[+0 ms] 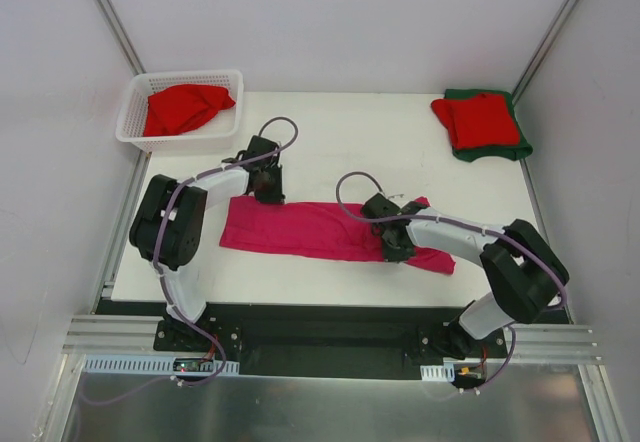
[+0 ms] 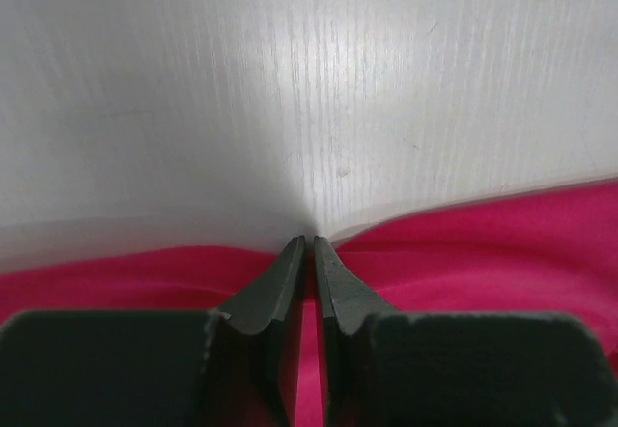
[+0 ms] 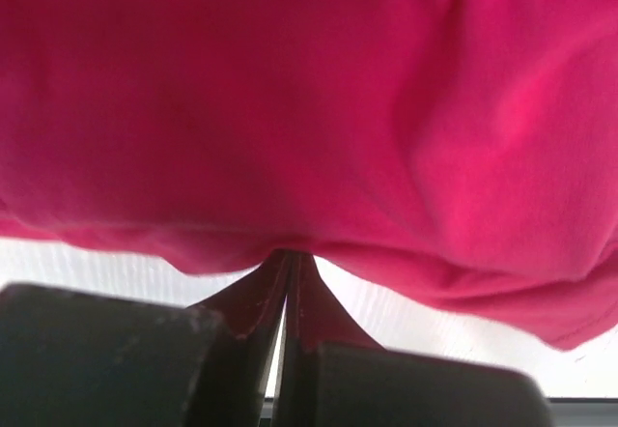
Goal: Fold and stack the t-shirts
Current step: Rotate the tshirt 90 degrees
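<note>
Toward the left side of the bench (image 1: 380, 142), the left pincer (image 1: 268, 190) is pressed nearly together, tips down on the far edge of the magenta-pink t-shirt (image 1: 310, 230). In its wrist view the left pincer (image 2: 309, 243) has both dark fingers meeting at the cloth's border, where the magenta-pink t-shirt (image 2: 483, 253) pulls up to a small peak against the pale bench (image 2: 290, 89). It appears to be pinching that edge.

The right pincer (image 1: 395, 247) stands at the shirt's near edge, toward the right end of the cloth. Seen from its wrist, the right pincer (image 3: 288, 258) is pressed together on a gathered fold of the magenta-pink t-shirt (image 3: 309, 108), which fills most of that view, with a strip of bench (image 3: 435, 335) below it.

The shirt lies as a long, narrow band across the middle of the bench, running from left to right and slanting slightly toward the near edge at its right end.

At the far left corner sits a white lattice basket (image 1: 135, 127), partly overhanging the edge, with a crumpled red t-shirt (image 1: 185, 107) inside. At the far right corner a folded red t-shirt (image 1: 478, 119) rests on a folded dark green t-shirt (image 1: 500, 150).
</note>
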`<state>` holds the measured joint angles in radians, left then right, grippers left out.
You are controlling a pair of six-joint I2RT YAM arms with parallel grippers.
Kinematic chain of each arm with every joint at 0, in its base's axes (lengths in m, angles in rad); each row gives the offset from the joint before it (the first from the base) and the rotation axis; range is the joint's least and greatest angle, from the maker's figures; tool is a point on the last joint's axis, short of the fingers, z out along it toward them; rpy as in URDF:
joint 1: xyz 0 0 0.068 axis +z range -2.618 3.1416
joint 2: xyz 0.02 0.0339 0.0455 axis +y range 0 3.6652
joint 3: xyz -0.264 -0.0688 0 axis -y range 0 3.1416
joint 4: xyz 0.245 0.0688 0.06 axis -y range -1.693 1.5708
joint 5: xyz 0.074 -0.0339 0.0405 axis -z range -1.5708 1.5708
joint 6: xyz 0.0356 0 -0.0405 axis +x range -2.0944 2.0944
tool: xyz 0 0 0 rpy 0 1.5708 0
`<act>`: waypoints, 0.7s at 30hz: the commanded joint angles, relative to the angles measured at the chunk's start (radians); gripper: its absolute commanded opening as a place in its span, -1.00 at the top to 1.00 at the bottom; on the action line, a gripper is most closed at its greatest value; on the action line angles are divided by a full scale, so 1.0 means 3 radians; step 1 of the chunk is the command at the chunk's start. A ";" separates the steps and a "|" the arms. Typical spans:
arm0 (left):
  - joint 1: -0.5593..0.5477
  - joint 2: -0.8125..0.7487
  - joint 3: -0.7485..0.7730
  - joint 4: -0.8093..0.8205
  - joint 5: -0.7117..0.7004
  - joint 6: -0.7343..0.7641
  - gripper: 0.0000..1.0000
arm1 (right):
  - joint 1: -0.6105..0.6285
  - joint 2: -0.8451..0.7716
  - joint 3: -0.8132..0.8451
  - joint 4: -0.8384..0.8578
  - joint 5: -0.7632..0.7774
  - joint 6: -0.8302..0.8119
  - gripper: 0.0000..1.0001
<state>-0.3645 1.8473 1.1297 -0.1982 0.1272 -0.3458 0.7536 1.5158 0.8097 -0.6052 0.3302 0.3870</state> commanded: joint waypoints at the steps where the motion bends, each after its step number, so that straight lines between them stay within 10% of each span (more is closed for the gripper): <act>1: 0.0019 -0.0169 -0.0304 -0.0285 -0.0015 -0.0079 0.84 | 0.0019 0.0311 0.0225 0.0238 0.0045 -0.0068 0.98; 21: -0.0053 -0.1156 -0.1321 -0.0331 0.0225 -0.0427 0.88 | -0.0446 0.1006 0.1427 0.0029 -0.0027 -0.0559 0.98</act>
<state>-0.3660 1.5673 0.8032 -0.2085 0.1749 -0.4374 0.6514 1.7927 1.1378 -0.5892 0.3271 0.2684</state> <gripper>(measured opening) 0.063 0.012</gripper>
